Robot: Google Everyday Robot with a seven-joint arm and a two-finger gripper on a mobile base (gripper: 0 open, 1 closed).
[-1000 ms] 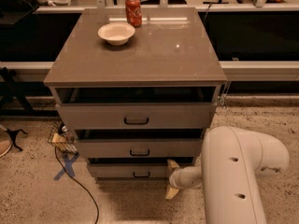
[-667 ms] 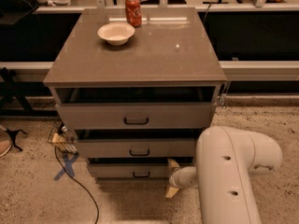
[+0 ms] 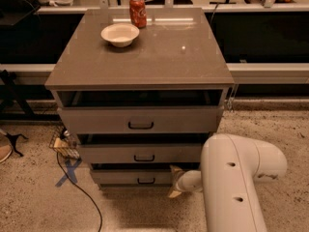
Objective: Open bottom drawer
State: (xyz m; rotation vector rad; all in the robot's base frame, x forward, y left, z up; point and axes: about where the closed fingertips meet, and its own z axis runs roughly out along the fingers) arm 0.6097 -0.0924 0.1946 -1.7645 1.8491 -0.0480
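Camera view looks down on a grey-taupe cabinet (image 3: 193, 57) with a glossy top. A white bowl (image 3: 120, 34) sits toward the back left corner of the top, and a red can (image 3: 137, 11) stands just behind it at the back edge. The right half and the front edge of the top are bare.

Three drawers stack below the front edge, each with a dark gap above its front. The bottom drawer (image 3: 126, 177) is the lowest and looks the narrowest; its black handle (image 3: 146, 181) sits mid-front.

The gripper (image 3: 174, 181) hangs low at the drawer's right end, under the front right corner. Its two tan fingers (image 3: 176, 170) stand spread apart with nothing between them. Whether the upper one touches the drawer I cannot tell. The white arm (image 3: 236, 187) fills the lower right.

The floor (image 3: 270, 129) is speckled. Left of the cabinet lie a blue tape cross (image 3: 67, 172), a black cable (image 3: 84, 195) and some clutter (image 3: 63, 146). Open floor shows in front of the drawers. A ledge (image 3: 270, 71) and dark panels run behind.
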